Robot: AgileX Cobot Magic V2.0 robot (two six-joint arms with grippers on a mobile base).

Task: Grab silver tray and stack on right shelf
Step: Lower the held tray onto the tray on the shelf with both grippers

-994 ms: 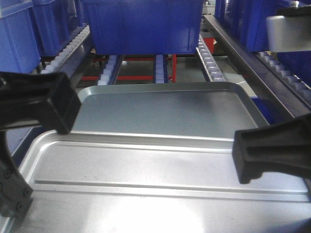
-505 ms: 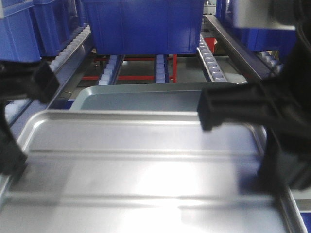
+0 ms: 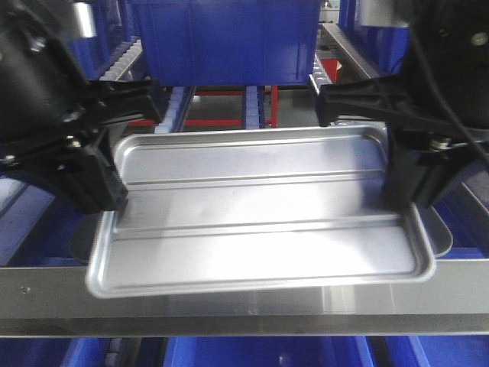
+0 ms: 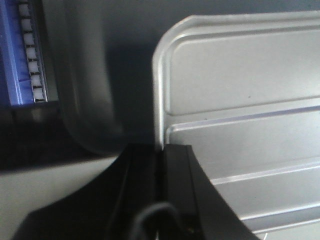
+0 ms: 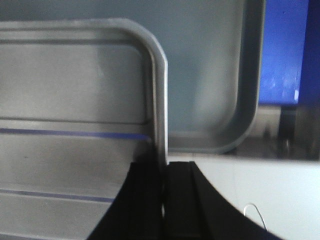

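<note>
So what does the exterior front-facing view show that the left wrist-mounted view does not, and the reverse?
Only the front view shows the whole silver tray, both grippers, left and right, on its short edges, the blue bin behind, and the polished front bar. Only the left wrist view shows close up the jaws closed on the tray's rim, the duller grey tray underneath, and a strip of white rollers. Both show the ribbed tray floor.

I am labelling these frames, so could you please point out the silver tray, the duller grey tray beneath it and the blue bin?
silver tray point(image 3: 260, 245): front view, floor between its ribs.
grey tray point(image 5: 210, 85): right wrist view, smooth floor near its corner.
blue bin point(image 3: 225, 42): front view, front wall.
</note>
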